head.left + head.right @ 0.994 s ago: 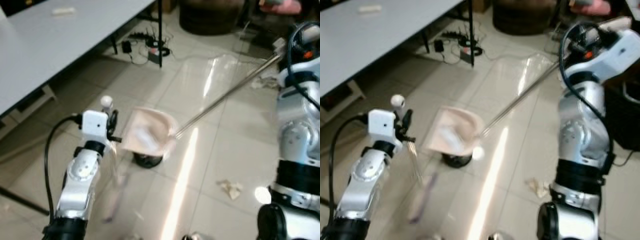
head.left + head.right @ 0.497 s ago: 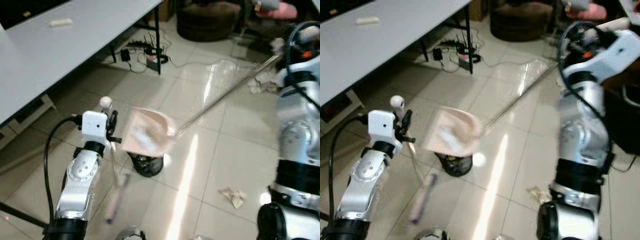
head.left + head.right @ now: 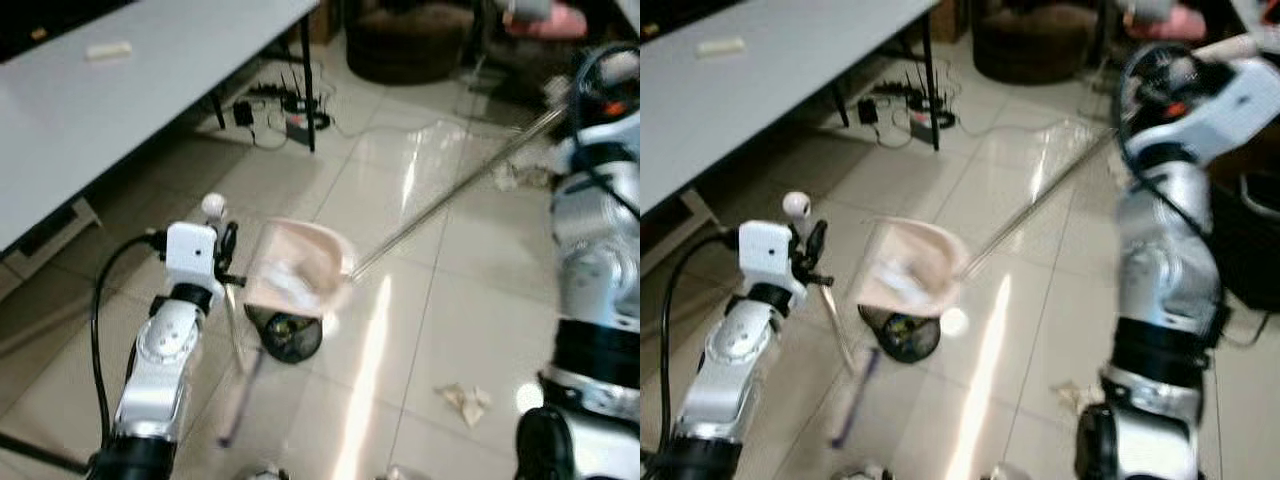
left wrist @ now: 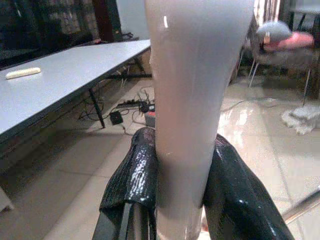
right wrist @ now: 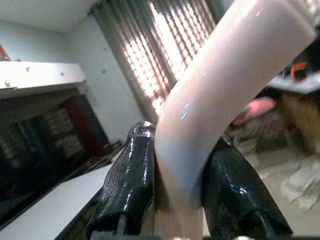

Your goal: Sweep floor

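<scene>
Your pale pink dustpan point(image 3: 296, 267) hangs tilted well above the tiled floor point(image 3: 430, 290), over a waste bin, at the centre of the scene, its long metal pole point(image 3: 450, 190) running up and to the far right, where your right gripper point(image 5: 172, 187) has its black fingers point(image 5: 131, 175) clamped on the pole's pale curved grip. Held that way, the pan's mouth faces the near left, towards the broom, so that the debris in it can be tipped into the bin below.

Your left gripper point(image 4: 177, 192) is likewise clamped, here on the pale upright broom handle point(image 4: 195, 75). From it the thin shaft point(image 3: 236, 330) drops to a blurred purple broom end point(image 3: 238, 405) on the tiles near your left arm, apparently held aside while the pan is over the bin.

Directly under the dustpan's near edge the small black waste bin point(image 3: 285, 335) sits on the floor, with some rubbish inside. A crumpled scrap of paper point(image 3: 463, 400) lies to the near right, well apart from the pan, and looks like the next piece to collect. More pale litter point(image 3: 515, 172) lies far right, beside the pole.

A grey table point(image 3: 120, 100) fills the far left, a small white bar point(image 3: 108, 49) on its top, with a power strip and cables point(image 3: 285, 110) beneath its far end. No brand, label or writing is legible anywhere.
</scene>
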Tool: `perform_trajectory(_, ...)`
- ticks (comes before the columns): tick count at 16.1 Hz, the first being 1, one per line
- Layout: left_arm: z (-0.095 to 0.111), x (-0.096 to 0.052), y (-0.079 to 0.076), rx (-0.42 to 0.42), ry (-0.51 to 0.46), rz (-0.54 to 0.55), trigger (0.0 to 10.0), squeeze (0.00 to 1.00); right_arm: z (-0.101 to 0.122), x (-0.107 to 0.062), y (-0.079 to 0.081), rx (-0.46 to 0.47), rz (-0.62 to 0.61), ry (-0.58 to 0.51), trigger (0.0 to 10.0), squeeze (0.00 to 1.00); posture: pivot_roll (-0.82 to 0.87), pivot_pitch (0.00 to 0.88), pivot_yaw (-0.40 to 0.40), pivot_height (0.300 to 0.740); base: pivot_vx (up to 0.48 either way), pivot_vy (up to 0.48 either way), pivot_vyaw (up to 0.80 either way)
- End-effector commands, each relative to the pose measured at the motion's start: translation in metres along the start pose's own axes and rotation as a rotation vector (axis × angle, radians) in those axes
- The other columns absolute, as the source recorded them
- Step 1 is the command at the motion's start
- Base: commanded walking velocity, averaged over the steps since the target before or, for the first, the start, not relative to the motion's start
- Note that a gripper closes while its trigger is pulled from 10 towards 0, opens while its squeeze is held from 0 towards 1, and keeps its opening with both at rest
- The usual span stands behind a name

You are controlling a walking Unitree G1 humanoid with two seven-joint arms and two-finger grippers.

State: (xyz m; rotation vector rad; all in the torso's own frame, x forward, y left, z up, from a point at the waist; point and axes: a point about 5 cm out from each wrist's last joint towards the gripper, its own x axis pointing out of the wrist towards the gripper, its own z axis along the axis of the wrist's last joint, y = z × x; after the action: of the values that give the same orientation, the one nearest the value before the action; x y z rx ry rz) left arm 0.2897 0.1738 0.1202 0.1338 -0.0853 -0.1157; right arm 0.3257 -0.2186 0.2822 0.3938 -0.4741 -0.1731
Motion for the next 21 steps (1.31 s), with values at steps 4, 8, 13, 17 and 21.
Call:
perform_trajectory(4, 0.0082, 0.0012, 0.0077, 0.034, -0.035, 0.015, 10.0, 0.0, 0.009, 0.001, 0.0137, 0.052, 0.041, -0.047, 10.0, 0.0, -0.01, 0.075, 0.029, 0.74, 0.341, 0.0, 0.0)
perform_trajectory(8, 0.0085, 0.0009, 0.0081, 0.037, -0.034, 0.013, 10.0, 0.0, 0.0085, 0.0008, 0.0133, 0.051, 0.038, -0.046, 10.0, 0.0, -0.01, 0.077, 0.029, 0.74, 0.341, 0.0, 0.0)
perform_trajectory(13, 0.0082, 0.0007, 0.0087, 0.043, -0.032, 0.01, 10.0, 0.0, 0.0074, 0.0006, 0.0132, 0.053, 0.035, -0.046, 10.0, 0.0, 0.0, 0.078, 0.03, 0.74, 0.337, 0.0, 0.0)
perform_trajectory(17, 0.0059, -0.0001, 0.0097, 0.046, -0.011, 0.016, 10.0, 0.0, 0.0072, -0.0004, 0.0129, 0.049, 0.037, -0.05, 10.0, 0.0, 0.0, 0.073, 0.03, 0.74, 0.242, 0.0, 0.0)
perform_trajectory(21, 0.0034, -0.002, 0.0137, 0.057, 0.011, 0.031, 10.0, 0.0, 0.0064, -0.0002, 0.013, 0.049, 0.034, -0.053, 10.0, 0.0, 0.01, 0.068, 0.028, 0.74, 0.0, 0.0, 0.0)
